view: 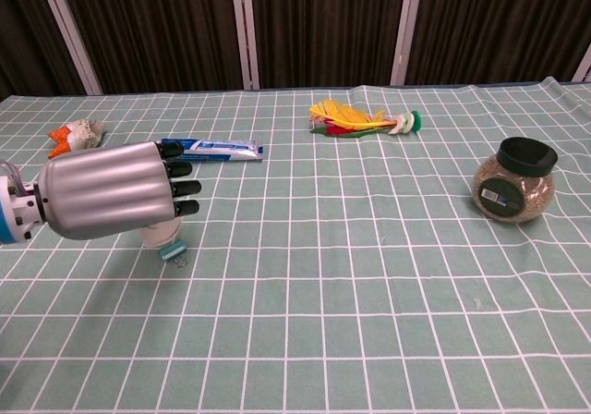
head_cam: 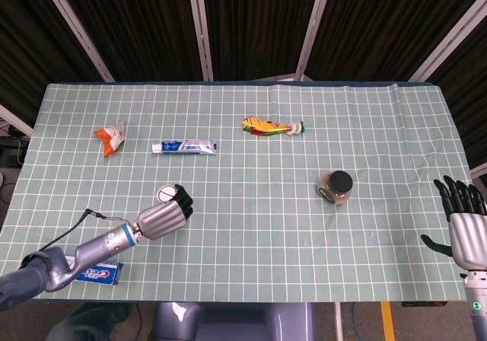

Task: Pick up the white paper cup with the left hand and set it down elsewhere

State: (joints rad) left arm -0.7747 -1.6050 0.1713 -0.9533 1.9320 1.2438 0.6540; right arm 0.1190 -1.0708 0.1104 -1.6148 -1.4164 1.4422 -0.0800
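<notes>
The left robot hand (head_cam: 166,216) is wrapped around the white paper cup (head_cam: 166,194), its fingers curled over the cup's side; in the head view the cup's round base shows just beyond the knuckles, and in the chest view only the cup's lower part (view: 159,236) peeks out beneath the fingers (view: 181,188). The cup appears upside down and low over the table (head_cam: 304,227), right beside the small teal clip (view: 171,249) under the hand. Whether its rim touches the cloth I cannot tell. The pick-up therefore looks done, and the cup sits well apart from the toothpaste tube (head_cam: 184,148) and the orange-and-white wrapper (head_cam: 111,136) farther out from the hand. What seems left is to settle the cup, loosen the fingers and draw the hand clear without tipping it; the clip so near the rim could make it wobble. The right robot hand (head_cam: 466,231) hangs above the table's right edge, fingers spread, holding nothing.
</notes>
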